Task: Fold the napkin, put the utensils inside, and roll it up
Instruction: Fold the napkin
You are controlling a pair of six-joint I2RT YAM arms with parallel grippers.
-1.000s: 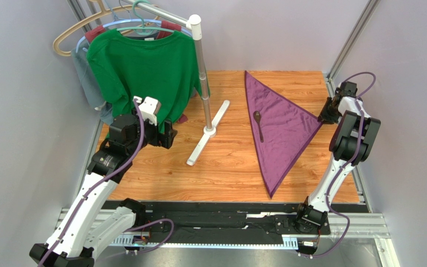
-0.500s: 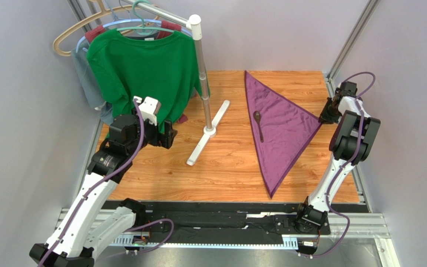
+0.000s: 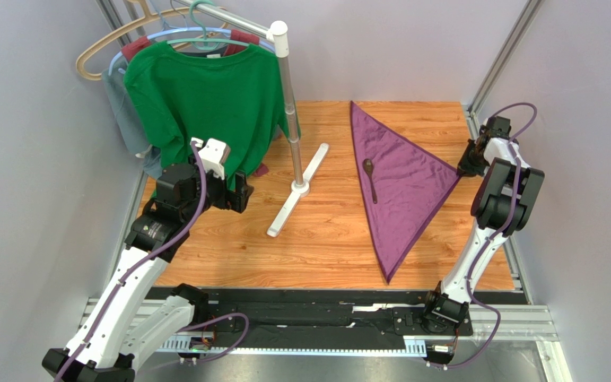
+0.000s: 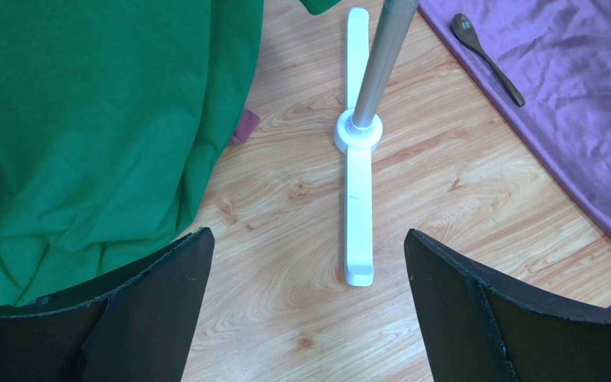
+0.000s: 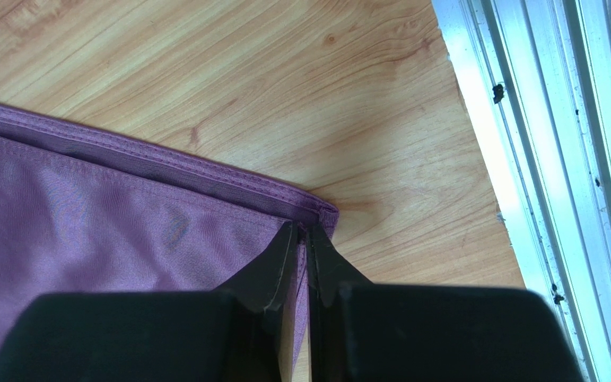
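Top external view: the purple napkin (image 3: 403, 187) lies flat on the right side of the wooden counter (image 3: 325, 239). It is folded into a triangle. The little dark spoon (image 3: 371, 179) lies on top of it, near its left edge. The right tool (image 3: 466, 167) is down at the napkin's right corner, close to the counter's edge. In the right wrist view its two fingers (image 5: 273, 267) are squeezed almost together, and they pinch the cloth right at that corner. The left tool (image 3: 241, 193) is far from the napkin, next to the green shirt (image 3: 205, 103) that hangs on a rack (image 3: 290, 103). In the left wrist view its fingers are spread wide and hold nothing. The rack's white foot (image 4: 358, 199) shows between them, down on the counter.
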